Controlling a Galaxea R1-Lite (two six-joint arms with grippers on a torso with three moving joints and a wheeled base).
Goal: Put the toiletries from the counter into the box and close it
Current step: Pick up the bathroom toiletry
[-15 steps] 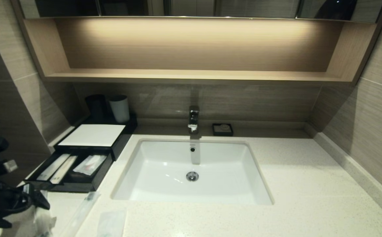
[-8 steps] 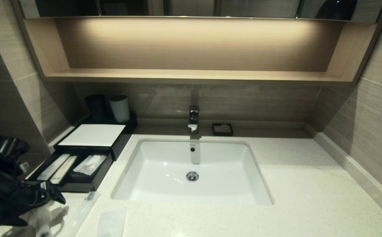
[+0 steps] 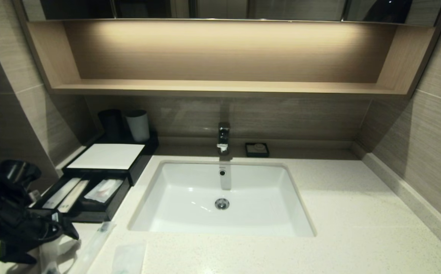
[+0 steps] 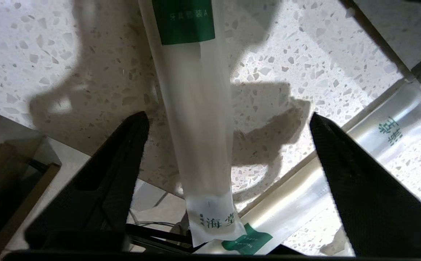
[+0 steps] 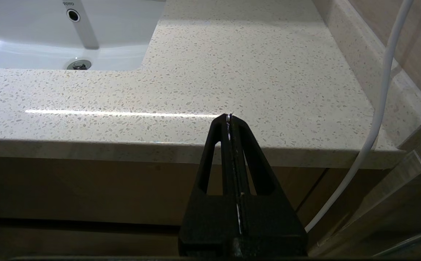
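Note:
My left gripper [image 3: 66,230] hangs open over the counter's [image 3: 349,220] front left corner. In the left wrist view [image 4: 228,116] its jaws stand wide on either side of a long clear sachet with a green band [image 4: 196,119], not touching it. That sachet's end reaches past the counter edge. A second long sachet [image 4: 344,170] lies slantwise beside it and also shows in the head view [image 3: 93,245]. A squarish clear packet [image 3: 129,258] lies further right. The black box [image 3: 106,156] with a white top has its drawer [image 3: 114,203] pulled open, with packets inside. My right gripper [image 5: 228,117] is shut and empty above the counter's front edge.
The white sink [image 3: 175,217] is sunk into the middle of the counter, with a tap [image 3: 223,137] behind it. A black cup [image 3: 111,122] and a white cup [image 3: 138,125] stand behind the box. A small black soap dish [image 3: 257,149] sits by the back wall. A white cable [image 5: 381,94] hangs at the right.
My left gripper has moved down and a little right, above the sachet at the front left corner. Nothing else has moved.

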